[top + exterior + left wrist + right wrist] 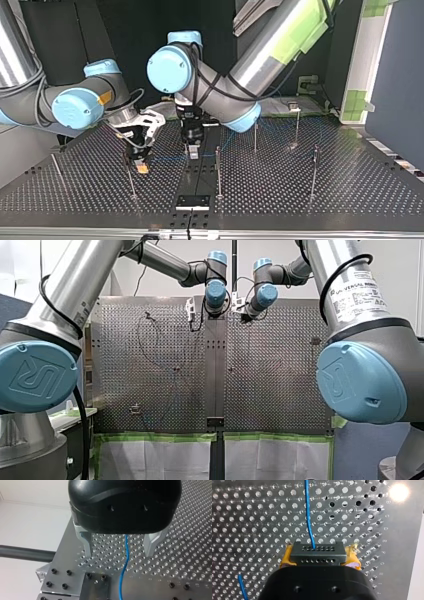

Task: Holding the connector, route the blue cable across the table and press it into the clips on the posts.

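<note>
In the right wrist view my right gripper (pixel 320 558) is shut on a black multi-hole connector (pixel 317 551), its yellow pads (pixel 286 559) on either side. The blue cable (pixel 308 517) leaves the connector and runs ahead over the perforated plate. In the top view this gripper (pixel 140 165) hangs low at the left beside a thin post (pixel 130 177). My left gripper (pixel 119 552) is open, with metal fingers (pixel 86 545) wide apart above the plate. The blue cable (pixel 123 567) passes under and between them untouched. In the top view the left gripper (pixel 193 150) stands near the table's middle seam.
Several thin clip posts stand on the perforated table (pixel 350 195), among them one at the middle (pixel 218 170), one behind it (pixel 255 137) and one at the right (pixel 314 170). A black bolted plate (pixel 192 202) sits at the near edge. Green-taped sheets (pixel 160 455) lie beyond the plate.
</note>
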Robot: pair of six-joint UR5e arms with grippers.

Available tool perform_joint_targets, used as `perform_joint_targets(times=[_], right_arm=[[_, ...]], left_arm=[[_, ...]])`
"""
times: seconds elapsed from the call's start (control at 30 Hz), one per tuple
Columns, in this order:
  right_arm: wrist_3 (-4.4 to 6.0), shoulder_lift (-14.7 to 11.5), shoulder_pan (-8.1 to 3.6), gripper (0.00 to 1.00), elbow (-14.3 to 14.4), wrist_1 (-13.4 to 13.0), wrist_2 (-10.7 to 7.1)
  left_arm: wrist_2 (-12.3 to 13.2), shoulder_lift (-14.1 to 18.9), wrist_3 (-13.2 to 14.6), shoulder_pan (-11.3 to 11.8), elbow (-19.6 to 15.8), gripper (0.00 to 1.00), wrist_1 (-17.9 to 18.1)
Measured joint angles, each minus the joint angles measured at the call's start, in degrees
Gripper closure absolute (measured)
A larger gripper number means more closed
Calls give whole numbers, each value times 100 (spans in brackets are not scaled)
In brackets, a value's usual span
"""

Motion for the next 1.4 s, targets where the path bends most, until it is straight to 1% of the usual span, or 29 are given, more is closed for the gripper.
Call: perform_joint_targets(times=[0.13, 0.27, 0.43, 0.57, 0.77, 0.93, 1.07, 1.2, 1.4], right_arm=[[6, 1, -1, 100, 0, -1, -1], [8, 3, 0, 100, 0, 0, -1], [9, 5, -1, 100, -2, -5, -1], [9, 5, -1, 100, -4, -8, -6], [9, 5, -1, 100, -1, -5, -9], [9, 5, -1, 100, -1, -6, -10], [9, 5, -2, 100, -1, -8, -9], [9, 5, -2, 100, 0, -5, -9], [14, 5, -2, 100, -1, -2, -10]], left_arm=[[133, 26, 53, -25, -175, 0, 119], [318, 3, 89, -18, -339, 0, 324], [422, -29, 122, 39, -377, 0, 555], [415, -126, 143, 100, -306, 0, 723], [405, -197, 164, 194, -151, 0, 786], [463, -229, 182, 292, -49, 0, 769], [497, -369, 190, 329, 18, 0, 677], [487, -478, 190, 364, 84, 0, 684], [472, -623, 188, 427, 357, 0, 588]])
